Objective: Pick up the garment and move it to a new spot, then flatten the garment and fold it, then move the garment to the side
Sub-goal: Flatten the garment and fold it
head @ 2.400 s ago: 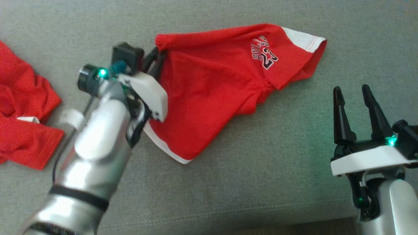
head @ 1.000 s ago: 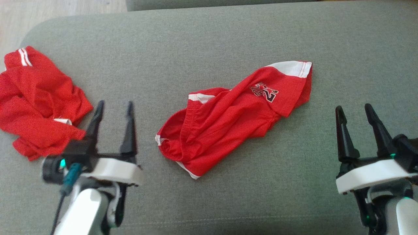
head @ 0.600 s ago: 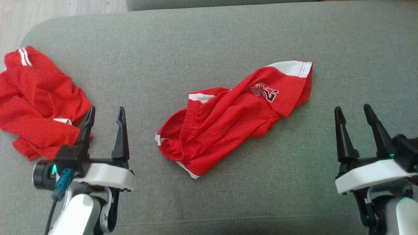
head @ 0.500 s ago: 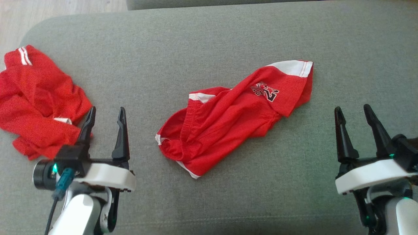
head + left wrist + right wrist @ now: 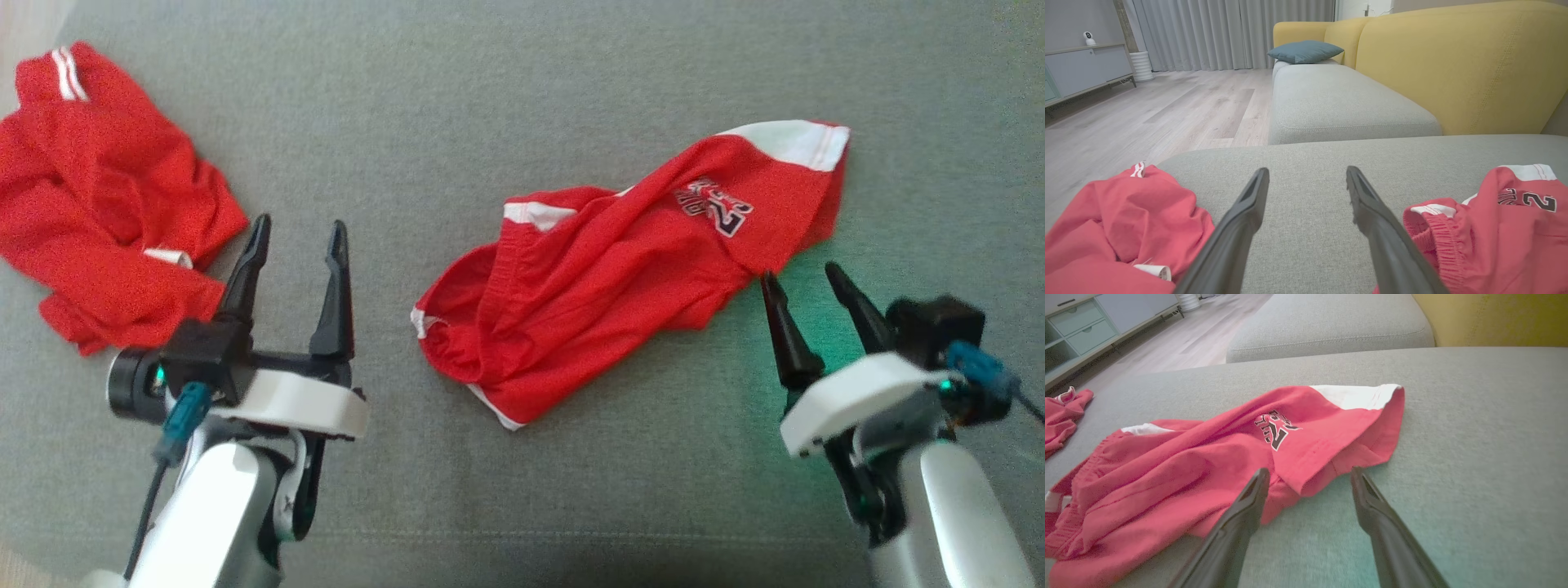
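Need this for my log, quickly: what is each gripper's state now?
Left gripper: open, holding nothing.
Right gripper: open, holding nothing, near the red shorts.

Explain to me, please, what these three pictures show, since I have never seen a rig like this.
This is a wheeled robot with two arms. One picture looks down from its head; the other two look along each wrist's gripper fingers. The left gripper and the right gripper are both open, holding nothing. On the grey sofa cushion lie crumpled red shorts with white trim, between the grippers, and a second red garment beside the left gripper.
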{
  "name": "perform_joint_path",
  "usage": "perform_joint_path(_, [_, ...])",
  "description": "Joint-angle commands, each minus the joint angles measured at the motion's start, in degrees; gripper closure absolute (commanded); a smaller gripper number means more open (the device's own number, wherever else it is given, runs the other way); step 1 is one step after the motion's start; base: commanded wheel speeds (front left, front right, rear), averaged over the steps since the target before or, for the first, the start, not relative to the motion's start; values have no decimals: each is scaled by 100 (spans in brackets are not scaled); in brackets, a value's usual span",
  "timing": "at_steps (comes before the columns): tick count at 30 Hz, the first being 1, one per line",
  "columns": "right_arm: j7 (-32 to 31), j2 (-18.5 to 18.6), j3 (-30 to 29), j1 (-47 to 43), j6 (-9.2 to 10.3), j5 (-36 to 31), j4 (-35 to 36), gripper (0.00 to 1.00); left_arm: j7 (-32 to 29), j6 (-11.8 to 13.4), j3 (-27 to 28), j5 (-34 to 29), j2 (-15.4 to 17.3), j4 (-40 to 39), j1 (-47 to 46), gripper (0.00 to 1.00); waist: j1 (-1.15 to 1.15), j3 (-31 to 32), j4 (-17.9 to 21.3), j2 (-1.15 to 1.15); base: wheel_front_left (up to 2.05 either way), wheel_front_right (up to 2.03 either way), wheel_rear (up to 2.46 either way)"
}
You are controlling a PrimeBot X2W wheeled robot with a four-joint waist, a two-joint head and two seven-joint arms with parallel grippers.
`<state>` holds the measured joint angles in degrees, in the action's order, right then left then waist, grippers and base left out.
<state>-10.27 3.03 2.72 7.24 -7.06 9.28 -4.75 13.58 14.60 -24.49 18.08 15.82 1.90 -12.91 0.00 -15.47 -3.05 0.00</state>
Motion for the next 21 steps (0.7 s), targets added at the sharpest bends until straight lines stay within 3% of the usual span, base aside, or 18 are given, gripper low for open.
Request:
perform_joint_path(1, [78,74,144,242,-43,60,63,0,48,-9,188,-74,69,-154,-261,0,0,-138,-108,0,0,0,0])
perform_joint_path(6, [125,62,178,582,-43,246,-508,0,84,-38,170,-102,22,-66,-375,0,0,-240,-160,0,0,0,0])
perform_joint_path(7, [161,60,186,632,-43,287,-575,17,89,-43,170,-105,18,-54,-388,0,0,-250,-163,0,0,0,0])
perform_joint_path(8, [202,58,197,670,-43,323,-621,91,94,-54,171,-113,23,-40,-408,0,0,-258,-167,0,0,0,0])
perform_joint_path(9, [239,61,203,691,-43,342,-651,100,99,-66,170,-126,33,-26,-430,0,0,-261,-169,0,0,0,0])
perform_joint_path(16, [459,211,-23,490,-43,326,-407,100,117,-121,137,-199,63,9,-537,0,0,-205,-157,0,0,0,0])
perform_joint_path(21, [179,415,-271,-19,-43,170,-153,100,124,-108,154,-193,61,4,-520,0,0,-151,-114,0,0,0,0])
